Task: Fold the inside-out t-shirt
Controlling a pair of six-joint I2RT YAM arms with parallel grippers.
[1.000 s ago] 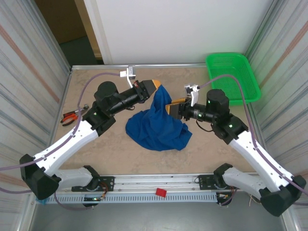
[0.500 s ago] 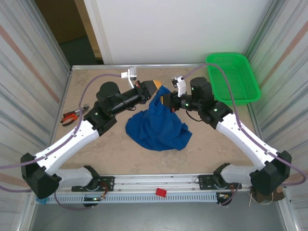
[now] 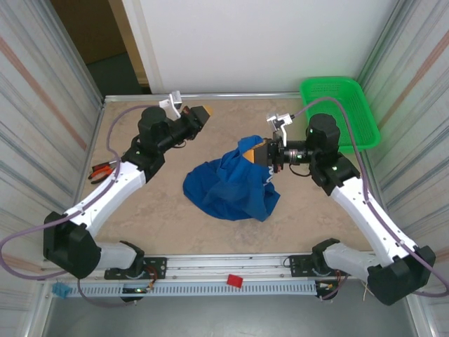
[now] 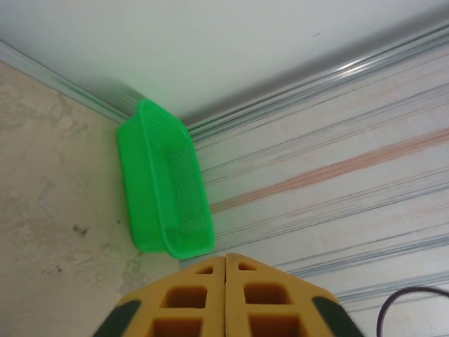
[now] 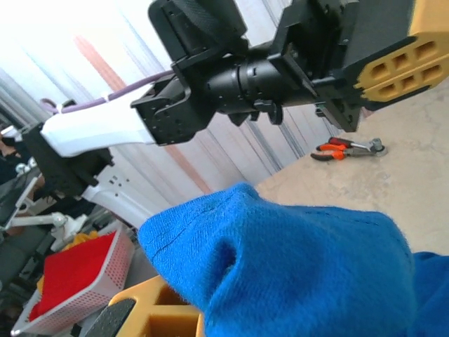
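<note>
Bunching blue cloth hides the tips of the right hand [image 3: 255, 151], clamped on the inside-out t-shirt [image 3: 230, 188] heaped mid-surface; left hand [image 3: 199, 114] at 11 o'clock, closed and empty, cut off in its wrist view; mottled beige surface [image 3: 140, 210]; green basket [image 3: 339, 112] at 2 o'clock; ribbed walls [image 3: 42, 84].

Blue t-shirt [image 5: 295, 274]: a thick fold bunched across the lower frame, with seam stitching along its upper edge. The cloth is pinched in the right arm's yellow fingers [image 5: 151, 309], which it mostly hides. Beyond it is the left arm [image 5: 238, 77], black with a white link, its yellow fingers [image 5: 400, 67] clear of the shirt. Orange-handled pliers [image 5: 347, 149] lie on the beige table [image 5: 393, 189]. A white basket [image 5: 77, 288] with red contents sits lower left.
</note>
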